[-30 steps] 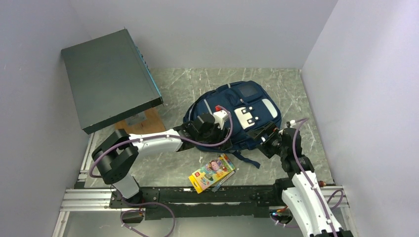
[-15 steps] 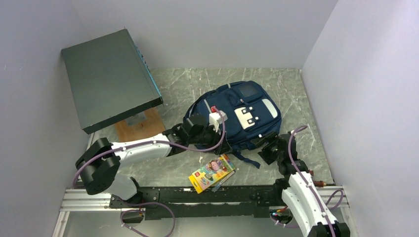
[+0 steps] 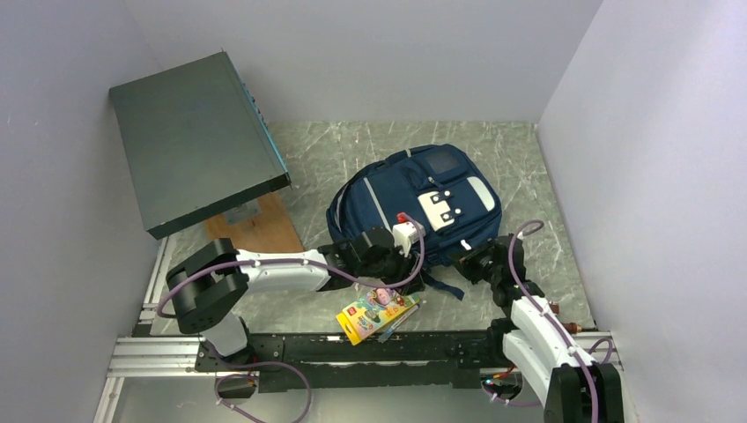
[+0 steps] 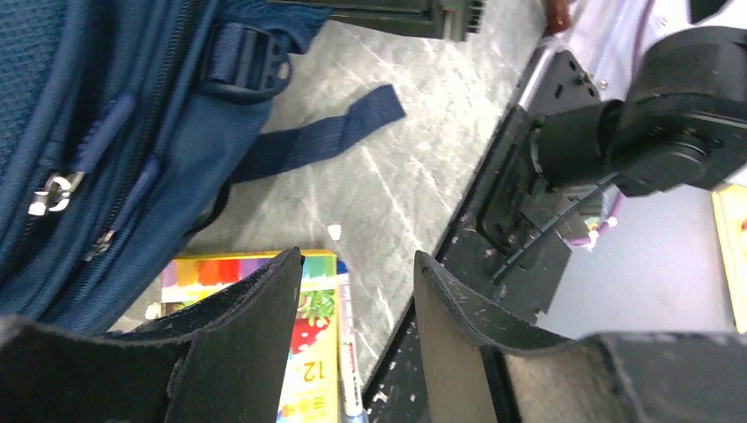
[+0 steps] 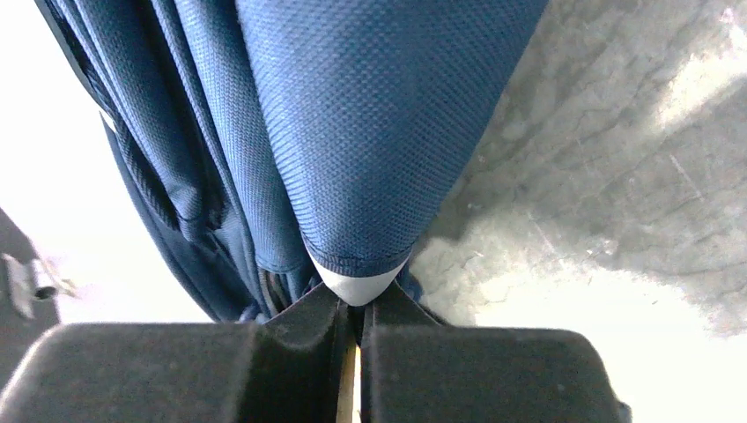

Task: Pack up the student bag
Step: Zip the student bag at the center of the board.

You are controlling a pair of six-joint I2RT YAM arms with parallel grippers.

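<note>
The navy student bag lies at the middle of the marble table, its front pocket facing up. At the bag's near right corner my right gripper is shut on a fold of its blue fabric, with the white-edged tip pinched between the jaws. My left gripper hangs open by the bag's near edge, nothing between its fingers. Under it lie a yellow crayon box and a pen. A loose blue strap trails on the table.
A big dark grey-green flat box leans at the back left over a wooden board. The crayon box lies close to the black rail at the near edge. Grey walls close in on three sides.
My right gripper has shut on the bag's fabric at its near right corner. The left gripper has moved a little nearer the front along the bag's near edge, above the crayon box.
</note>
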